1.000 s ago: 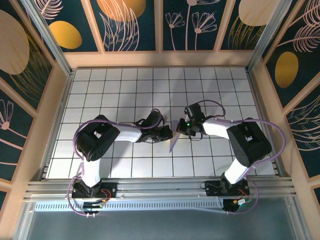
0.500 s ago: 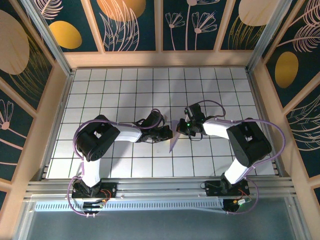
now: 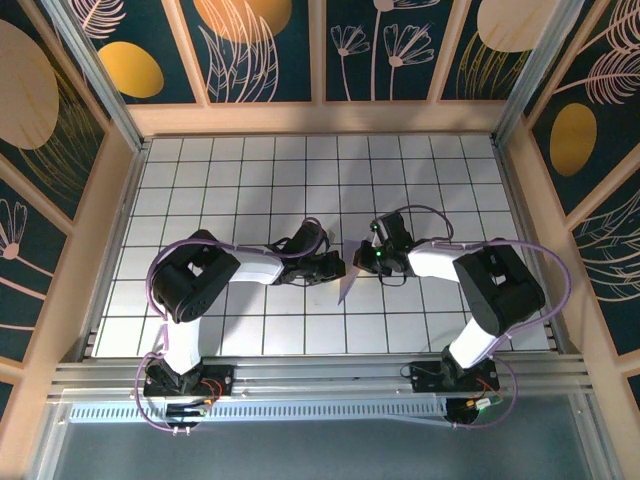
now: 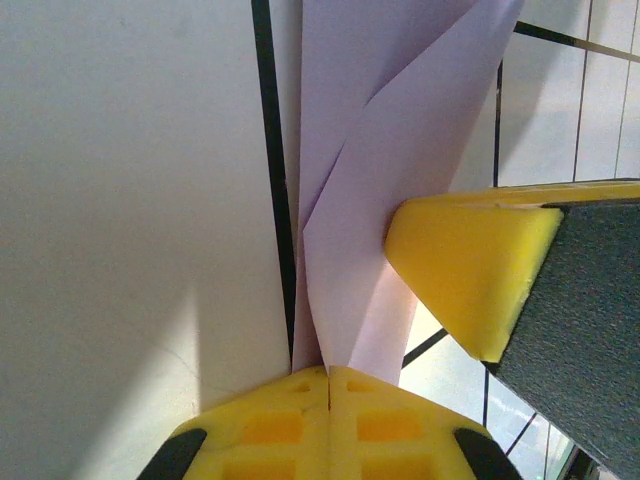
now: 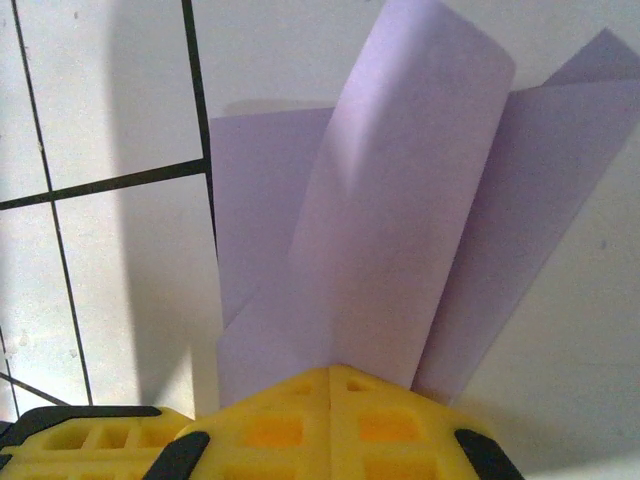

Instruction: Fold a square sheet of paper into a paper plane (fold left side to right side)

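Looking down from the top, the lavender paper (image 3: 347,286) lay folded narrow at the centre of the table (image 3: 230,180), with the left gripper (image 3: 336,268) at its 10 o'clock and the right gripper (image 3: 366,262) at 1 o'clock. Left wrist: jaws pinched shut on the creased edge at 6 o'clock. Right wrist: jaws clamped on a flap curling toward 1 o'clock. It looked thin, floppy and tear-prone, best held near the creases.

Both arms bend inward and meet at the sheet of paper (image 3: 348,287). The left gripper (image 3: 337,268) pinches its left side, fingers pressed together. The right gripper (image 3: 366,258) clamps its right side.
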